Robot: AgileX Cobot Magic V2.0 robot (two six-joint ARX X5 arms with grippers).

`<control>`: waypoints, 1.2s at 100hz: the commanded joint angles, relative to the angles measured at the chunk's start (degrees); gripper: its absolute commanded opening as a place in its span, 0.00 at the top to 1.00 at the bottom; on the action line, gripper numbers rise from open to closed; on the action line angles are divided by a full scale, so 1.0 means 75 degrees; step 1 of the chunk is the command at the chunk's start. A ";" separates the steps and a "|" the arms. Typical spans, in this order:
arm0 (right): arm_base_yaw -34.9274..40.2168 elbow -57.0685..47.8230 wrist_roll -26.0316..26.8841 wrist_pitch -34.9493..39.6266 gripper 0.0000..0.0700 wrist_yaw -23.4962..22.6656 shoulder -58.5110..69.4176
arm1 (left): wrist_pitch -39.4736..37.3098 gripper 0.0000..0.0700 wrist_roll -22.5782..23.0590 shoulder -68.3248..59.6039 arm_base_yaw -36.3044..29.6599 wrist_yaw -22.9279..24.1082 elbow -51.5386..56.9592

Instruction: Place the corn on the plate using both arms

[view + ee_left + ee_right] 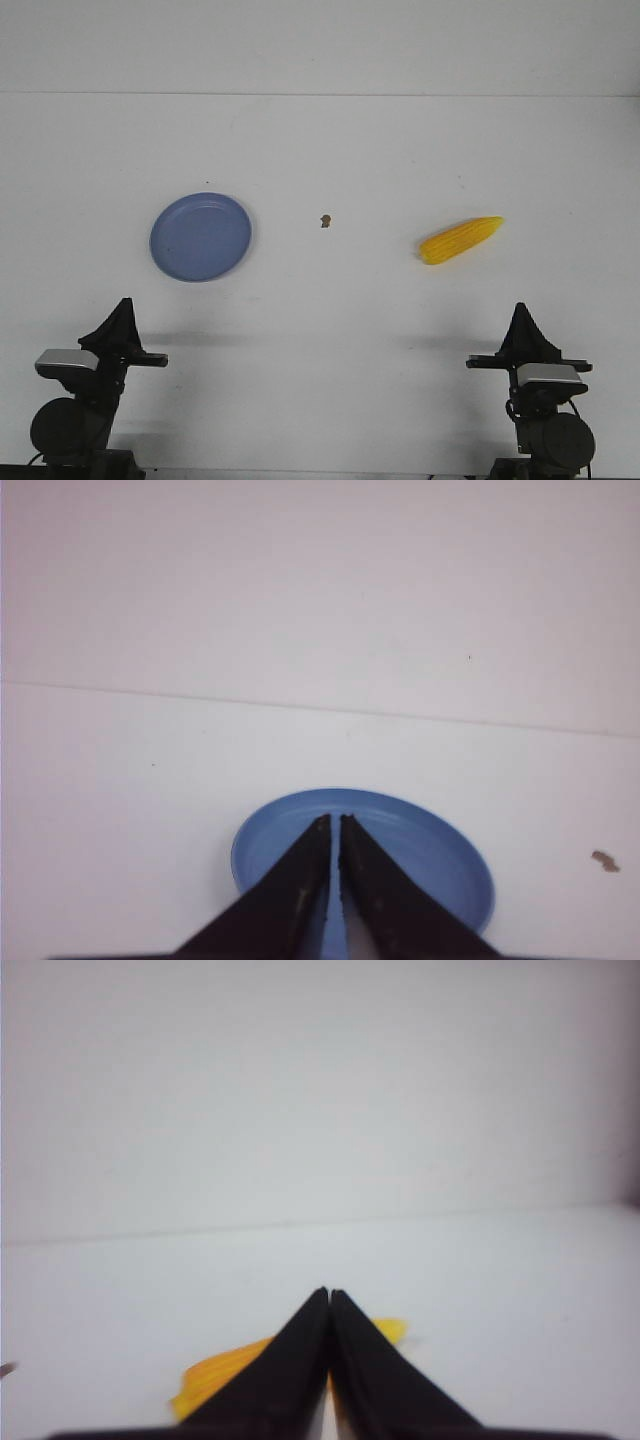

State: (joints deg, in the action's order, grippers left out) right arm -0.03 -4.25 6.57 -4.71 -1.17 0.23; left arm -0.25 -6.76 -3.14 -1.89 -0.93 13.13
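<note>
One small brown speck [325, 220] lies on the white table [330, 330]; pale wall [320, 45] behind.

My front camera looks forward and down over the white table [330, 330], far enough back to take in both my arms. My left wrist camera looks low along its fingers [300, 900] at the plate [420, 850]; my right wrist camera likewise faces the corn [215, 1375]. Each shares that spot with the front view.

Yellow corn [459, 240] on its side, well right of blue plate [201, 237]
</note>
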 commanded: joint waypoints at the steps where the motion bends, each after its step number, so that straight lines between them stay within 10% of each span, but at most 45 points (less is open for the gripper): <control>1: 0.0012 -0.0460 0.0210 0.0385 1.00 -0.0073 0.0096 | 0.0405 0.98 -0.0055 -0.0321 0.0003 0.0017 0.0562; 61: 0.0009 -0.5368 0.0090 0.5630 1.00 -0.0070 0.4191 | 0.4835 0.98 -0.0050 -0.5263 0.0003 0.0015 0.5453; 104: 0.0009 -0.5896 0.0096 0.6146 1.00 -0.0047 0.5228 | 0.5251 0.98 0.0009 -0.6035 0.0000 0.0015 0.5942; 112: 0.0009 -0.5896 0.0096 0.6149 0.86 -0.0050 0.5225 | 0.5246 0.92 -0.0012 -0.6021 0.0000 0.0012 0.5942; 120: 0.0009 -0.5896 0.0096 0.6175 0.55 -0.0050 0.5225 | 0.5249 0.64 -0.0035 -0.6021 0.0003 0.0015 0.5942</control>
State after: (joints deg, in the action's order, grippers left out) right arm -0.01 -47.59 7.31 41.76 -1.54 39.09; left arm 39.44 -6.98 -48.05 -1.89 -0.95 56.51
